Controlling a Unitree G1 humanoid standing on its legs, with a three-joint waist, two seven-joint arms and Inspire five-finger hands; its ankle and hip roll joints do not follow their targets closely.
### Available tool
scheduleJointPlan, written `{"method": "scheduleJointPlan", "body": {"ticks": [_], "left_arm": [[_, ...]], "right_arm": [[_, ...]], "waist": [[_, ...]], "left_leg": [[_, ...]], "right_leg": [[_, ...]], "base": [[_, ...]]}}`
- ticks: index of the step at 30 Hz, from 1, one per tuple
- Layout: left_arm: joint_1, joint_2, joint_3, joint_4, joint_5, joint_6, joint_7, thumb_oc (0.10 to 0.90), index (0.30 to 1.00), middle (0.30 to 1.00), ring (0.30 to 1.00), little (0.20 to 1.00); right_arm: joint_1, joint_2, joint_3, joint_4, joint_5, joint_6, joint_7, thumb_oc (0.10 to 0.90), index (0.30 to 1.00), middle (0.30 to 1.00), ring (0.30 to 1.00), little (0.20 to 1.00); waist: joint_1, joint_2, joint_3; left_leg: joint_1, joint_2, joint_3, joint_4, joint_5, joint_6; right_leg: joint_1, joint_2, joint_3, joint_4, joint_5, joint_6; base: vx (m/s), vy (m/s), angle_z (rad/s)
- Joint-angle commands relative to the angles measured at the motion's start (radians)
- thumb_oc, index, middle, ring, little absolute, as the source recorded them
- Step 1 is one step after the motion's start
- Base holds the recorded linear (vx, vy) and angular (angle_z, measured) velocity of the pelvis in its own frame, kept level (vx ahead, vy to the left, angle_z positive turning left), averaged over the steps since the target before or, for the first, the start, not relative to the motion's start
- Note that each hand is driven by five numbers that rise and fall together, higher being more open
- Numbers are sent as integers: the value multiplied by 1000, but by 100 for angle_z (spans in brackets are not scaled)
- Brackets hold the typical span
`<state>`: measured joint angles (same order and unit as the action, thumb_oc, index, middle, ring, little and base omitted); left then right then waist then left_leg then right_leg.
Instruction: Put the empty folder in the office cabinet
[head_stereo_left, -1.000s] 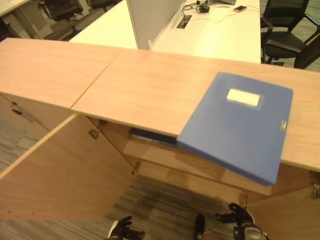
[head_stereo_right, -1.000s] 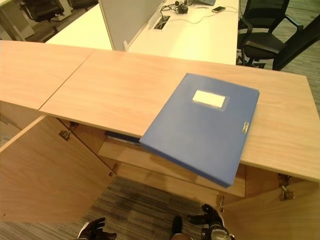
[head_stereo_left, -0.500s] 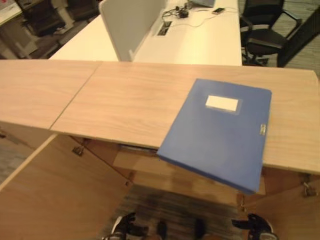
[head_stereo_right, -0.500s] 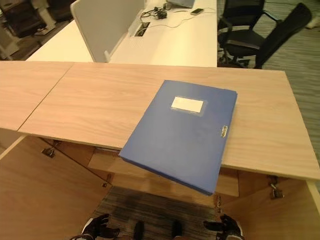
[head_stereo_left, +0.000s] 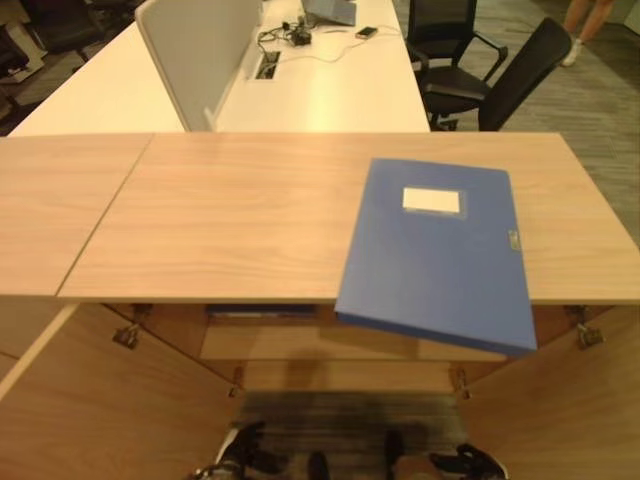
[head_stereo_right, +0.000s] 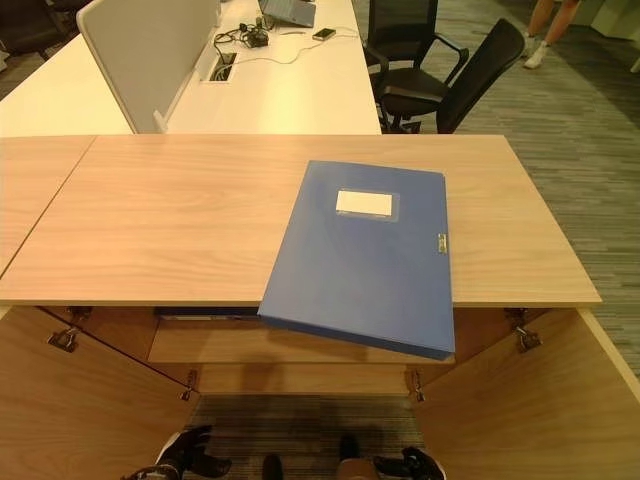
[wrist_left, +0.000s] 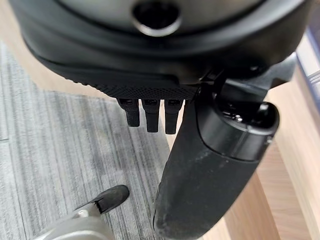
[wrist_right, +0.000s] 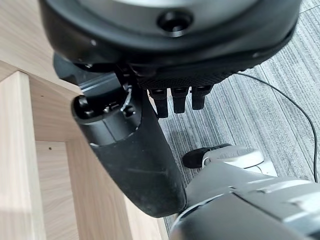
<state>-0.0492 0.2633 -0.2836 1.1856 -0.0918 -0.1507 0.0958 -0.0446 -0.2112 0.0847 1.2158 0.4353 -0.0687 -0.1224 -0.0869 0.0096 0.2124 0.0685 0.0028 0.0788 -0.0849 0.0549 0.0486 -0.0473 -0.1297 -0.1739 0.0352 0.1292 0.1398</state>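
Lying flat on the cabinet top (head_stereo_left: 230, 210), the blue folder (head_stereo_left: 435, 255) runs front-to-back, near end overhanging the front edge. Left hand (wrist_left: 165, 145) and right hand (wrist_right: 150, 145) hang low, fingers relaxed, holding nothing.

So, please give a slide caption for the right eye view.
Blue folder overhanging the front edge of the wooden cabinet top, doors open.

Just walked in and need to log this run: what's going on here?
Nothing is being handled right now. The blue folder lies flat on top of the wooden cabinet, its near corner jutting out past the front edge. The cabinet doors below stand open, and another blue item lies on the shelf inside. The left hand and the right hand hang low near the floor, fingers relaxed and holding nothing.
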Motion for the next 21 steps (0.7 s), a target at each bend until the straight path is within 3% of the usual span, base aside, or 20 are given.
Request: {"method": "scheduleJointPlan", "body": {"ticks": [1, 5, 8, 14, 15, 21], "left_arm": [[-19, 39, 11, 16, 33, -14, -8, 800, 900, 900, 900, 900], [-5, 40, 25, 20, 27, -12, -10, 800, 900, 900, 900, 900], [10, 37, 33, 12, 14, -14, -7, 800, 900, 900, 900, 900], [14, 32, 40, 27, 3, -16, 0, 800, 900, 900, 900, 900], [11, 24, 37, 34, -2, -15, 1, 800, 900, 900, 900, 900], [7, 6, 25, 38, 0, -15, -1, 800, 900, 900, 900, 900]], "right_arm": [[-25, -36, 8, -43, 20, -41, 0, 800, 900, 900, 900, 900], [-23, -30, 5, -37, 19, -43, 3, 800, 900, 900, 900, 900], [-26, -29, 10, -27, 16, -37, 0, 800, 900, 900, 900, 900], [-36, -28, 37, -33, 7, -35, 4, 800, 900, 900, 900, 900], [-35, -36, 44, -41, 7, -37, 6, 800, 900, 900, 900, 900], [-25, -51, 45, -32, 5, -41, 5, 800, 900, 900, 900, 900]], "waist": [[40, 17, -14], [82, 8, -46], [120, -20, -88], [127, -25, -92], [124, -23, -85], [122, -10, -74]], "left_leg": [[15, 31, -14, -2, -78, -77], [-23, 34, 29, 9, -52, -78], [-60, 29, 43, 6, -28, -85], [-70, 62, 40, 3, 0, -111], [-83, 81, 26, 3, 24, -131], [-100, 113, 7, 3, 62, -160]], "right_leg": [[-8, -41, -41, 202, -162, 39], [91, -57, -29, 208, -197, 46], [168, -69, -1, 90, -195, 59], [209, -48, 20, -38, -206, 45], [225, -25, 22, -89, -207, 33], [243, 13, 8, -123, -223, 12]], "base": [[-99, 29, -38], [-117, -48, -40], [-62, -95, -34], [-60, -153, -26], [-93, -160, -8], [-91, -138, 3]]}}
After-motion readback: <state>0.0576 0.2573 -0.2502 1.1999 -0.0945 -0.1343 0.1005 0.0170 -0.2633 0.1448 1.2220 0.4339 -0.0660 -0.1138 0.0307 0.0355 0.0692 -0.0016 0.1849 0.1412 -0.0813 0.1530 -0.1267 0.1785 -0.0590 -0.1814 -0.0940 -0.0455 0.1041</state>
